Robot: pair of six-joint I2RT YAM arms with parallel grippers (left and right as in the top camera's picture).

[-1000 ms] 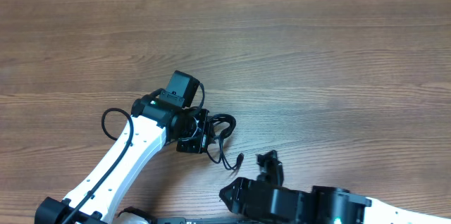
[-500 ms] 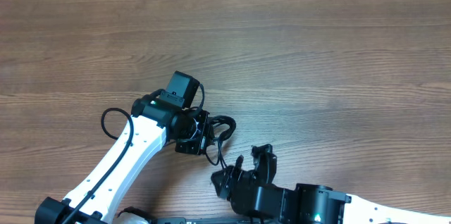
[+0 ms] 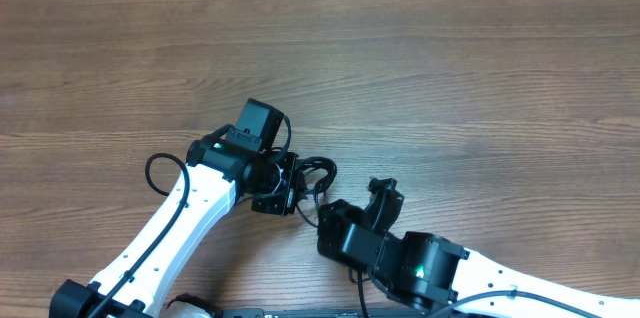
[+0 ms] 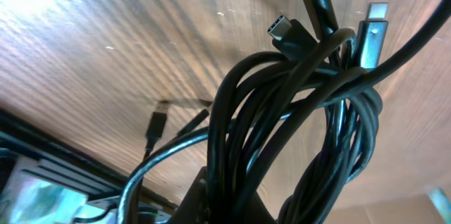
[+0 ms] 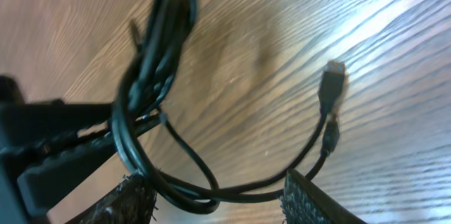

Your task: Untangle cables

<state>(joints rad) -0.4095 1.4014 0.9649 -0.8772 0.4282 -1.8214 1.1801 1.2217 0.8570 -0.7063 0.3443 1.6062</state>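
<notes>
The cables (image 3: pixel 318 172) are a tangled bundle of thin black cords just right of my left gripper (image 3: pixel 288 190), which is shut on them. In the left wrist view the cables (image 4: pixel 310 111) fill the frame, with a dark plug (image 4: pixel 283 31) and a silvery plug (image 4: pixel 374 28) sticking up. My right gripper (image 3: pixel 328 220) sits close below and right of the bundle. In the right wrist view its fingers (image 5: pixel 120 201) stand apart, open, with looping strands of the cables (image 5: pixel 232 194) running between them. Two loose plug ends hang above the wood.
The wooden table (image 3: pixel 450 78) stretches bare behind and to the right of both arms. The left arm's own thick black wire (image 3: pixel 158 170) loops out to its left. Both arms crowd the table's front middle.
My right gripper has moved forward, up to the cable bundle, so strands now lie between its fingers. The left arm and its hold on the bundle have stayed still.
</notes>
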